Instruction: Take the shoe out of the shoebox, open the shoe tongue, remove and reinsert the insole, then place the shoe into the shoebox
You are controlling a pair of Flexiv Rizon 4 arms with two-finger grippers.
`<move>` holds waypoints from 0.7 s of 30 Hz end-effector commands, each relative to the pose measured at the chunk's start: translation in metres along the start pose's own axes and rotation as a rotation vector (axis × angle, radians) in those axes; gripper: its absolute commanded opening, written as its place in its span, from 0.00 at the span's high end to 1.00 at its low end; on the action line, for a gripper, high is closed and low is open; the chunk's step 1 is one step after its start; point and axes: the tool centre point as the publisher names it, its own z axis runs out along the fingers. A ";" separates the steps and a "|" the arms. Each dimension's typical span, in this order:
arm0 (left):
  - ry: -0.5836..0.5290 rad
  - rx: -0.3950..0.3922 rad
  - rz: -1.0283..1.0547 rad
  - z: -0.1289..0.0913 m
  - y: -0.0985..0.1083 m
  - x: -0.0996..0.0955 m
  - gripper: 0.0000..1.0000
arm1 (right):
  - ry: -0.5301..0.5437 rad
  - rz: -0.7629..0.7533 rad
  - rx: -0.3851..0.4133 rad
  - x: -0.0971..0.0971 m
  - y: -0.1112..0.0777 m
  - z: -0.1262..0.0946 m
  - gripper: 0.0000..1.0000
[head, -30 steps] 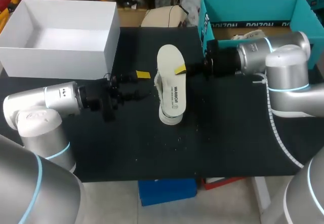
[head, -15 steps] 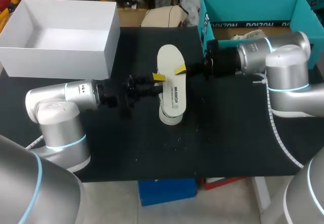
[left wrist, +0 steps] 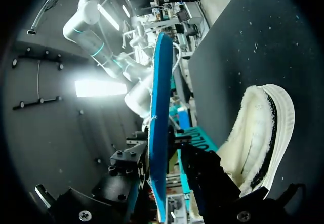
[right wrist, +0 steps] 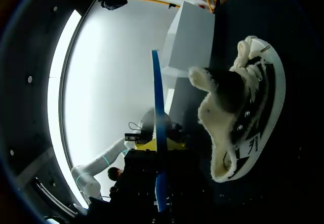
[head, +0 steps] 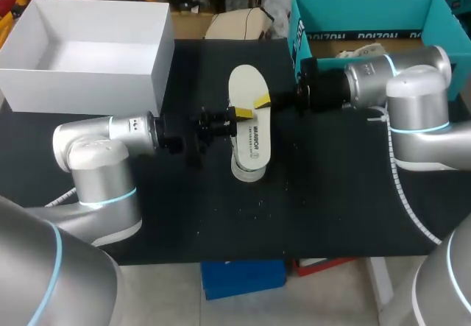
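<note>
Insole (head: 249, 112): white face up, held level just above the shoe (head: 246, 170) | Shoe: lying mid-table on the black table (head: 331, 193) | Right gripper (head: 262, 103): clamped on one edge of the insole | Left gripper (head: 240, 112): at the opposite edge; I cannot tell whether it grips.

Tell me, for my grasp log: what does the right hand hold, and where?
The right hand grips the insole by one long side edge.
</note>
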 end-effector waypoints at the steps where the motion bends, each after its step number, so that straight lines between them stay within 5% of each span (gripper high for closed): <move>1: 0.011 0.014 0.001 0.005 0.003 0.002 0.76 | -0.001 0.000 -0.001 0.000 0.000 0.001 1.00; 3: 0.017 0.019 -0.001 0.006 0.003 0.003 0.98 | -0.001 0.000 -0.001 0.000 0.000 0.001 1.00; 8: 0.040 0.029 -0.004 0.006 0.003 0.003 1.00 | -0.001 0.000 -0.001 0.000 0.000 0.001 1.00; 9: 0.050 0.030 -0.005 0.006 0.003 0.003 1.00 | 0.003 0.002 -0.013 0.000 0.000 -0.002 0.72; 10: 0.062 0.029 -0.006 0.004 0.002 0.002 1.00 | 0.009 0.005 -0.026 0.000 0.000 -0.004 0.15; 11: 0.079 0.030 -0.006 0.002 0.000 0.000 1.00 | 0.007 0.007 -0.043 0.000 0.000 -0.006 0.00; 21: 0.185 0.048 -0.105 -0.032 -0.030 -0.016 1.00 | -0.171 0.038 -0.114 -0.017 -0.008 -0.038 0.00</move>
